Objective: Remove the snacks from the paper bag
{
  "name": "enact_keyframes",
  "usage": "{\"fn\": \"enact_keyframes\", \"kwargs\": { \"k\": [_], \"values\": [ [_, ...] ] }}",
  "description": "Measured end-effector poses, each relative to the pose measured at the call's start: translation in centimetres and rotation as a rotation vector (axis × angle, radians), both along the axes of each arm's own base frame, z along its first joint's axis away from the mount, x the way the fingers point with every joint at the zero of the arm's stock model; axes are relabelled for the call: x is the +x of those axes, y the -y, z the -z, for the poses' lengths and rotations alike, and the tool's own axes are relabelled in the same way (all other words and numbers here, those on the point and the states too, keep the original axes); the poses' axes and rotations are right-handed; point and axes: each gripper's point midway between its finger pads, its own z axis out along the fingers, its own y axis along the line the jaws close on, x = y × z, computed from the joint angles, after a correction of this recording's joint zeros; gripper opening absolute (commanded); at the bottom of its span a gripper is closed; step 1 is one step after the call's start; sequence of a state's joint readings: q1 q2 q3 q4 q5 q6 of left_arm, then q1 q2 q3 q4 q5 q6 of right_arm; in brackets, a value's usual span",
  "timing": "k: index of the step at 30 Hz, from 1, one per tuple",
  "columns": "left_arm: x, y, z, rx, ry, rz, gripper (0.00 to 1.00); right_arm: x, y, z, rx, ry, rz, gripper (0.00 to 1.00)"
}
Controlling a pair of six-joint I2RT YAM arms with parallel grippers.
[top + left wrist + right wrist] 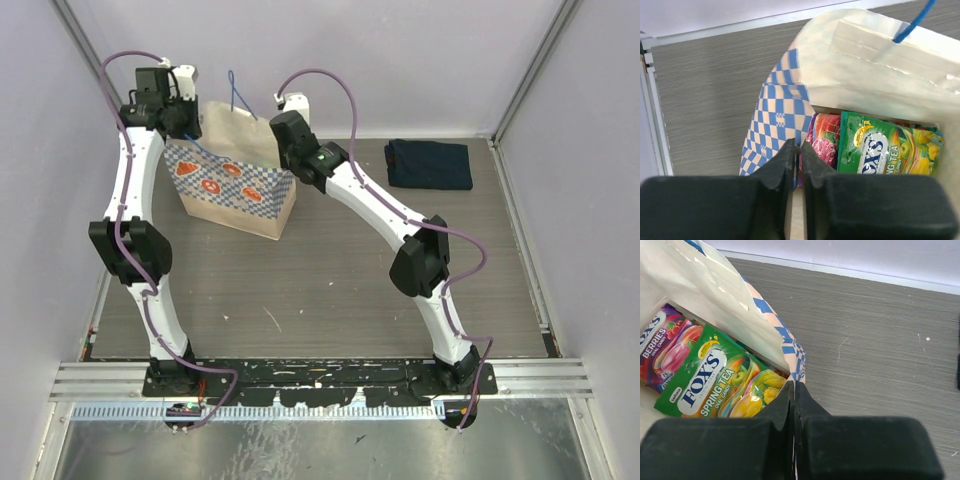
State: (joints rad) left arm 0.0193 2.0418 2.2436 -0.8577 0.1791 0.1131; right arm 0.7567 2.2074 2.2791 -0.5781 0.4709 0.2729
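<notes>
Snacks [715, 382], flat glossy pouches, lie inside the paper bag [235, 190] on the tabletop [350, 290]; probably light, slippery and pliable, best pinched at an edge seam. Both jaws pinch the bag's opposite rims.

This is a robotics lab test cell, not a lived-in room. A grey wood-grain table [330, 290] forms the floor of a booth. Plain pale wall panels [400, 60] rise at the table's far side and on both its flanks, joined by aluminium corner posts [527, 75]. Along the table's near edge, a slotted aluminium rail [540, 377] carries a black mounting plate [320, 372], where two white robot arms [135, 200] trailing purple cables [330, 75] are bolted.
</notes>
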Motion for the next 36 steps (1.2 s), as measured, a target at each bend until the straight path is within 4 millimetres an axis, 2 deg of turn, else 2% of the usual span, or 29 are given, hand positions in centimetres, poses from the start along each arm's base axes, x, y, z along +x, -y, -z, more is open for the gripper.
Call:
{"fn": "enact_keyframes", "kwargs": {
  "k": [1,7,12,19,21,24,27,31,34,36],
  "values": [
    [0.0,0.0,0.0,-0.003,-0.001,-0.003,0.0,0.1,0.1,0.0,-0.003,0.0,0.001,0.01],
    [-0.6,0.0,-0.7,-0.026,0.004,-0.04,0.0,0.4,0.6,0.0,-0.01,0.002,0.007,0.01],
    [-1.1,1.1,-1.9,-0.085,0.024,-0.039,0.0,1.8,2.5,0.1,-0.009,-0.003,0.029,0.01],
    [-0.2,2.7,-3.3,-0.173,0.053,-0.07,0.0,5.3,7.3,0.1,0.013,-0.001,0.08,0.01],
    [0.7,3.3,-3.7,-0.196,0.068,-0.077,0.0,6.3,8.8,-0.1,0.025,0.001,0.093,0.01],
    [3.2,4.4,-4.5,-0.219,0.114,-0.076,0.0,7.9,11.1,-0.8,0.037,0.007,0.109,0.01],
    [5.2,6.5,-4.3,-0.232,0.145,-0.059,0.0,9.6,12.4,-2.1,0.04,0.042,0.115,0.01],
    [5.4,10.2,-3.9,-0.215,0.162,0.003,0.0,10.4,13.3,-3.3,0.018,0.086,0.116,0.01],
    [4.0,13.0,-3.5,-0.168,0.188,0.056,0.0,9.5,13.0,-3.0,-0.026,0.101,0.098,0.01],
    [1.6,14.8,-2.7,-0.128,0.203,0.087,0.0,7.8,12.3,-2.5,-0.055,0.104,0.082,0.01]
  ]
}}
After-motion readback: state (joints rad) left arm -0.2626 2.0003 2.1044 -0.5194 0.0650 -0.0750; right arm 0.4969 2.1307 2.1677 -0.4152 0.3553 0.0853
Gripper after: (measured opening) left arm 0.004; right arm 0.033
